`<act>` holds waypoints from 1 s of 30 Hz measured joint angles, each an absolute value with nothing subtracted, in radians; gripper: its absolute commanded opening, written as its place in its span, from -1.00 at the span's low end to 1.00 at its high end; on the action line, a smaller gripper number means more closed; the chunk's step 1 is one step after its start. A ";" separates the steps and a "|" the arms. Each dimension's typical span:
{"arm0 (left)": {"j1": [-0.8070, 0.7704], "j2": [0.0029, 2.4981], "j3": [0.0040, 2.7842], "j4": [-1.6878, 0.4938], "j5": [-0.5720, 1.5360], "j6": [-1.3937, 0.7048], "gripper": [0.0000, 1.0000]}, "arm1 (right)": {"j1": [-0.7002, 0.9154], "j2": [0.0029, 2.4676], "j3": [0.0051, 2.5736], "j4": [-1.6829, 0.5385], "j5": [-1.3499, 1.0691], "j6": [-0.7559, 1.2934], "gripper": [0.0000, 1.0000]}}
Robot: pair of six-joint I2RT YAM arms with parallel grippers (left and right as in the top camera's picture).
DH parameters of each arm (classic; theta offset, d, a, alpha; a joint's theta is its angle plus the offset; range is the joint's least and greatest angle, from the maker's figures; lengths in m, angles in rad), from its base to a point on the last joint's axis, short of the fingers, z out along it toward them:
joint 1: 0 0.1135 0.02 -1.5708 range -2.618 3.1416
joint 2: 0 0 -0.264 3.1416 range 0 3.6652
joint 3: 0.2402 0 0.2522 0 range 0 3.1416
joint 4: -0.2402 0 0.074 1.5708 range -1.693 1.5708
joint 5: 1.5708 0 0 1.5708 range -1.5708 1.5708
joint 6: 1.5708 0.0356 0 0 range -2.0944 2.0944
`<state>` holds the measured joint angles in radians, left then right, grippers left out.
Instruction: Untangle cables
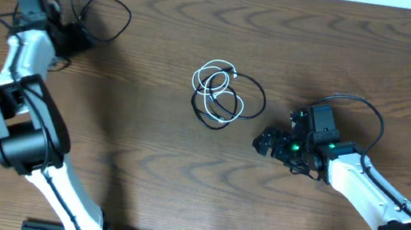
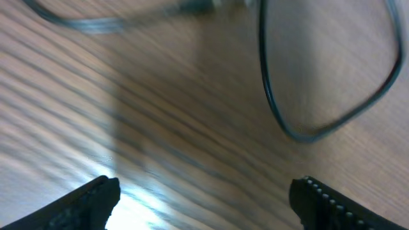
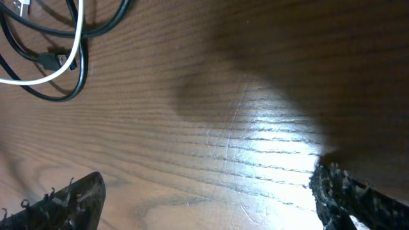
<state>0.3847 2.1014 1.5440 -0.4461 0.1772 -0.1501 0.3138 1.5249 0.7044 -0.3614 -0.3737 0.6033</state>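
Targeting the knot at the centre of the brown wooden table (image 1: 142, 163): thin white USB cord (image 3: 80, 32) and thin black USB cord (image 1: 264, 101) loop through each other, so the right gripper (image 3: 204, 191), fingers spread and empty just beside it, should pinch one outer strand clear of crossings. Left gripper (image 2: 204, 201), fingers apart on nothing, hangs over a separate thin black cord (image 2: 264, 70); the right wrist view shows the small plug (image 3: 51, 61) in the knot.
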 measured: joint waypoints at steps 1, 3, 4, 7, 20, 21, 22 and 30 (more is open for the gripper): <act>0.372 2.113 1.542 -0.447 0.177 -0.151 0.56 | 0.314 1.525 0.705 -0.361 -0.374 0.603 0.99; 0.344 2.128 1.542 -0.439 0.177 -0.152 0.12 | 0.314 1.525 0.704 -0.361 -0.375 0.603 0.98; 0.326 2.130 1.542 -0.428 0.177 -0.154 -0.06 | 0.314 1.525 0.704 -0.361 -0.375 0.603 0.98; 0.295 2.132 1.542 -0.385 0.178 -0.152 -0.85 | 0.314 1.525 0.704 -0.360 -0.376 0.603 0.99; 0.281 2.228 1.543 -0.244 0.177 -0.152 -0.87 | 0.314 1.525 0.704 -0.358 -0.379 0.603 0.98; 0.281 2.237 1.543 -0.213 0.178 -0.152 -0.85 | 0.314 1.525 0.704 -0.358 -0.379 0.603 0.99; 0.281 2.239 1.543 -0.199 0.178 -0.152 -0.85 | 0.314 1.525 0.704 -0.357 -0.379 0.603 0.99; 0.281 2.289 1.549 -0.023 0.179 -0.156 -0.49 | 0.314 1.526 0.704 -0.350 -0.381 0.619 0.99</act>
<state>0.2806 2.2894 1.5486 -0.0235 0.1791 -0.1558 0.3138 1.5257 0.7044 -0.3500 -0.3813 0.6186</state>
